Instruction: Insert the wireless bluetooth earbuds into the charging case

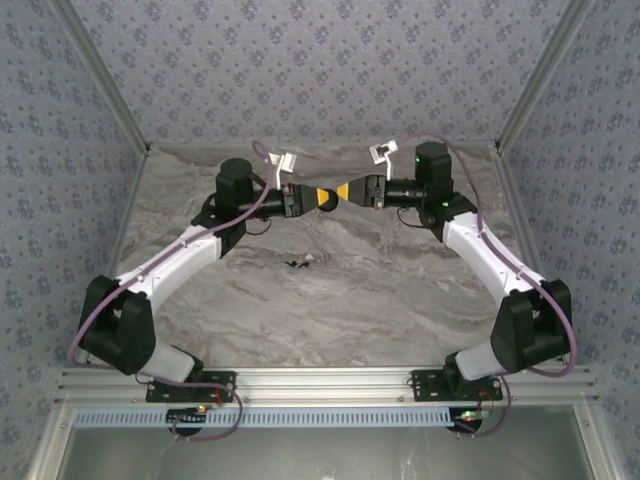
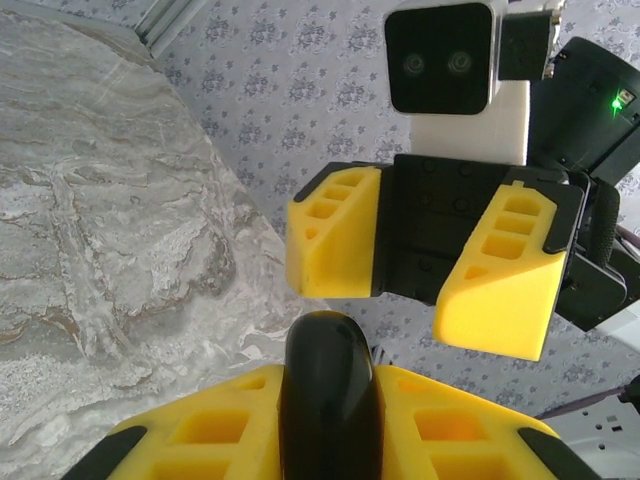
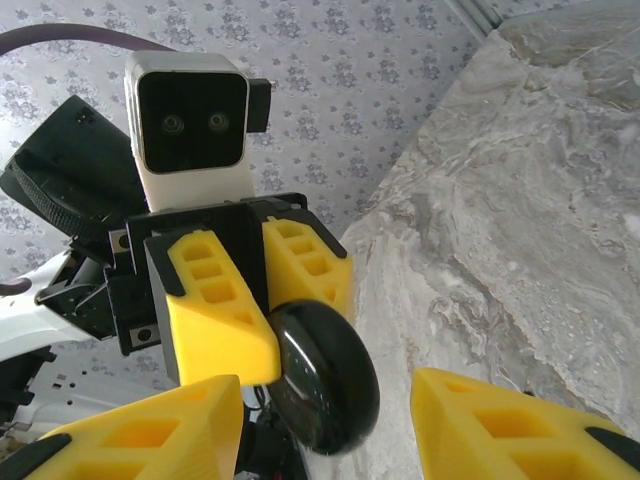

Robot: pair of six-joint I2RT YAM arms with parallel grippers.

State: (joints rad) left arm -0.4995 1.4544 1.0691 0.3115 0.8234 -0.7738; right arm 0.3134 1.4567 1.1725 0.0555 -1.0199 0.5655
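Observation:
A glossy black round disc [image 2: 331,400] with a seam round its edge is clamped edge-on between the yellow fingers of my left gripper [image 2: 330,385], held high over the back of the table [image 1: 400,290]. My right gripper [image 3: 330,395] faces it nose to nose with its jaws apart, the disc [image 3: 325,380] just beyond its fingertips and not touched by them. From above, both grippers meet at the middle back, left [image 1: 322,197] and right [image 1: 352,190]. A few tiny dark bits [image 1: 296,264] and a pale speck [image 1: 310,260] lie on the marble; too small to tell earbuds or charging case.
Patterned walls close in the back and both sides. The marble top stretches out below the raised grippers, and an aluminium rail [image 1: 320,380] carrying both arm bases runs along the near edge.

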